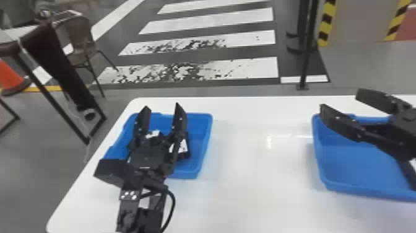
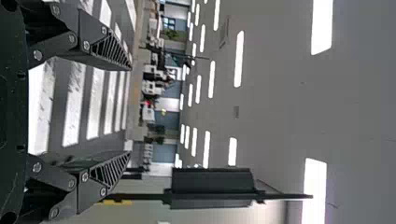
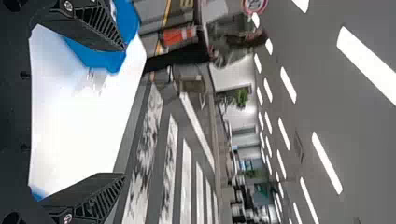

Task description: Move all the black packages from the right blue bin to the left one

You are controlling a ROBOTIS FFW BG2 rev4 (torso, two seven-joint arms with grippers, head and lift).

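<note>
Over the left blue bin (image 1: 202,130), my left gripper (image 1: 161,106) stands open, partly covering what lies inside. Black packages with white labels, one of them a package (image 1: 184,148) near the right wall, show in that bin behind and beside the arm. My right gripper (image 1: 340,99) is open above the back of the right blue bin (image 1: 359,164), whose visible floor holds no package. In the left wrist view the left gripper (image 2: 129,111) has its fingers apart with nothing between them. Likewise the right gripper (image 3: 124,113) is open and holds nothing in the right wrist view.
Both bins stand on a white table (image 1: 247,173), with a wide stretch of tabletop between them. Beyond the table are a chair (image 1: 79,37), an orange cone (image 1: 9,77) and a black post (image 1: 306,52) on the floor.
</note>
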